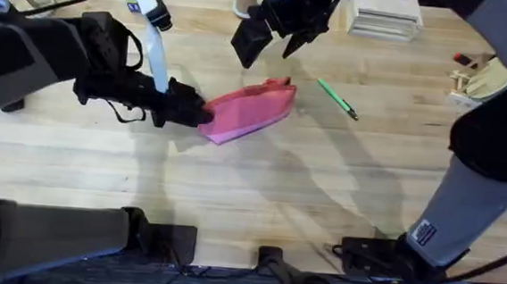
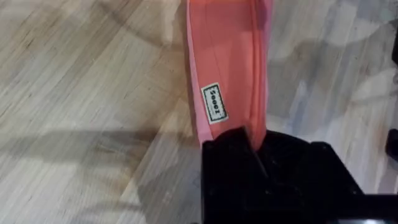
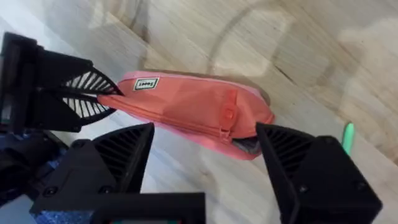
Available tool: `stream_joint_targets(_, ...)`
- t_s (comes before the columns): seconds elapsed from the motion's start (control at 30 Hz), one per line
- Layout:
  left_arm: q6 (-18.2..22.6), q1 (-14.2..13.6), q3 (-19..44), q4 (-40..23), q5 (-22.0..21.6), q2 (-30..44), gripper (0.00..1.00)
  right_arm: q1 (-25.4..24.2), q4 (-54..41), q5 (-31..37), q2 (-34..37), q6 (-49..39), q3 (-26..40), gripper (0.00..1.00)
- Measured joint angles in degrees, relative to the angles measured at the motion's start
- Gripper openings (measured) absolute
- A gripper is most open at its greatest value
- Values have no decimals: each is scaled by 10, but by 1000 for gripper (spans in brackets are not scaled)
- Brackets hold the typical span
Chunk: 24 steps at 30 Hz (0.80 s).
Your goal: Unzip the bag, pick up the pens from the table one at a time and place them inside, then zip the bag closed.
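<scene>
Left claw (image 2: 258,155) gripping bag (image 2: 227,68), small white label (image 2: 213,103)

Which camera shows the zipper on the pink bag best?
The right wrist view: the zipper runs along the whole bag, with the left end effector pinching one end. The left wrist view shows part of the zipper seam; overhead, the bag is small.

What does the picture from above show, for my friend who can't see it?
A pink bag lies on a wooden table, and the left pincer is shut on its end. The right pincer hangs open above the bag's other end. A green pen lies on the table beside the bag.
</scene>
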Motion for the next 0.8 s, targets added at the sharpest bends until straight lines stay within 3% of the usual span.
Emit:
stream_joint_targets(0.43,0,0,0,0,0,0,41,0,4,18,0,72,0,997)
stream_joint_targets(0.8,0,0,0,0,0,0,41,0,4,18,0,75,0,997)
